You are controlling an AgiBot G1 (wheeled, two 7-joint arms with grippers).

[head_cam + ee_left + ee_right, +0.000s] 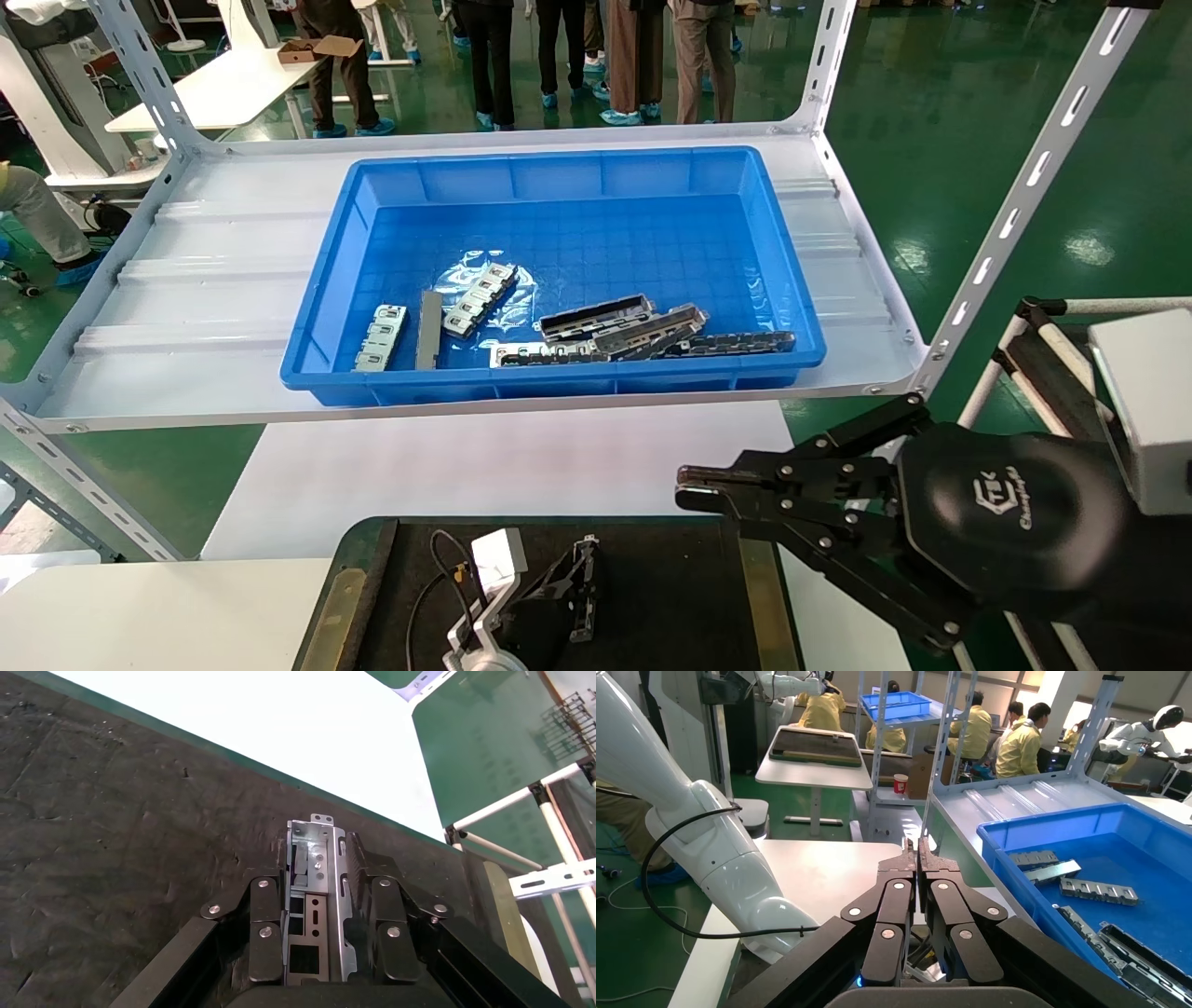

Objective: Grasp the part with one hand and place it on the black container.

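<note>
My left gripper (570, 589) is low over the black container (670, 596) and is shut on the part (587, 578). In the left wrist view the part (320, 903), a slim silver-grey channel with rectangular cut-outs, sits lengthwise between the black fingers (266, 917) of the left gripper (320, 850), its far end sticking out past them. The container's matte black surface (105, 811) lies right under it; I cannot tell whether they touch. My right gripper (684, 489) is shut and empty, beside the container's right edge; it also shows in the right wrist view (917, 846).
A deep blue bin (559, 177) with several more metal parts (619, 331) stands on the grey shelf (214, 270) behind the container. Olive-brass strips (340, 606) run along the container's sides. The shelf's slanted posts (1024, 186) rise at the right. People stand far behind.
</note>
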